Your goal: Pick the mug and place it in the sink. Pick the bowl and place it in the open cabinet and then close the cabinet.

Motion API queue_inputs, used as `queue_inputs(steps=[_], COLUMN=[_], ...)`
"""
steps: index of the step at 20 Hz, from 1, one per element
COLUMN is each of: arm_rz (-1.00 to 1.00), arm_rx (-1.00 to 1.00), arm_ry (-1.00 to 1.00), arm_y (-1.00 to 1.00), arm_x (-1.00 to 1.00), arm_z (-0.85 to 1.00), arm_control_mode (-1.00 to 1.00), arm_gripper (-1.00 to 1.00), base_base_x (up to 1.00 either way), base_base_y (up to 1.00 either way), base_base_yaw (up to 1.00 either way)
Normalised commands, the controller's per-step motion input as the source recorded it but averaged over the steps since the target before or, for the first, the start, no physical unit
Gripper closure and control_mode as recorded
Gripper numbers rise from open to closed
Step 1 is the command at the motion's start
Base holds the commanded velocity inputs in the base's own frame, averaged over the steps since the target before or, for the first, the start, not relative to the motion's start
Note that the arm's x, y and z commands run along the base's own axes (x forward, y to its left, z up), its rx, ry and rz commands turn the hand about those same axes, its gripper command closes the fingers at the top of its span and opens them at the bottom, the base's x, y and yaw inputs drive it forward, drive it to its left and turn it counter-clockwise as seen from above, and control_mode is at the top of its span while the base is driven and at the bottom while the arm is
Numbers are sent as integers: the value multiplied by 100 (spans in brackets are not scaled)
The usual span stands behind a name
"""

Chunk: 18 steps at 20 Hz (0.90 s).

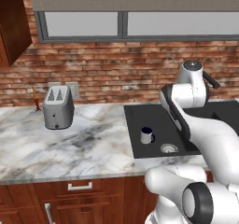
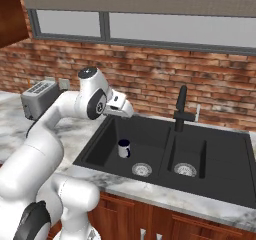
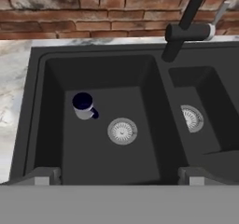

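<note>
My jaws [image 3: 119, 175] stand wide apart and hold nothing, high over the sink [image 3: 42, 120]. The mug [image 3: 83, 106] stands upright in its left basin, centre-left of the hand view, so I judge this part done. The bowl and cabinet remain. A toaster [image 1: 58, 107] stands on the surface [image 1: 88, 143], a faucet [image 2: 182, 109] behind the basins.

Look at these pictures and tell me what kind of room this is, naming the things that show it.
A kitchen, rendered rather than real. A black double-basin sink with a faucet sits in a marble counter, a toaster stands by the brick wall, and a mug stands upright in the left basin.
</note>
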Motion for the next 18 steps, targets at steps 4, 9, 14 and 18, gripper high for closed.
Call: queue_inputs(steps=[4, 9, 14, 18], arm_rz=[0, 0, 0, 0], arm_rx=[0, 0, 0, 0], arm_ry=[0, 0, 0, 0], arm_y=[0, 0, 0, 0], arm_x=[-16, 0, 0, 0], arm_z=[13, 0, 0, 0], arm_control_mode=[100, 100, 100, 100], arm_gripper=[-100, -100, -100, -100], base_base_x=[-7, -36, -17, -16], base_base_y=[0, -60, -96, -100], base_base_yaw=[0, 0, 0, 1])
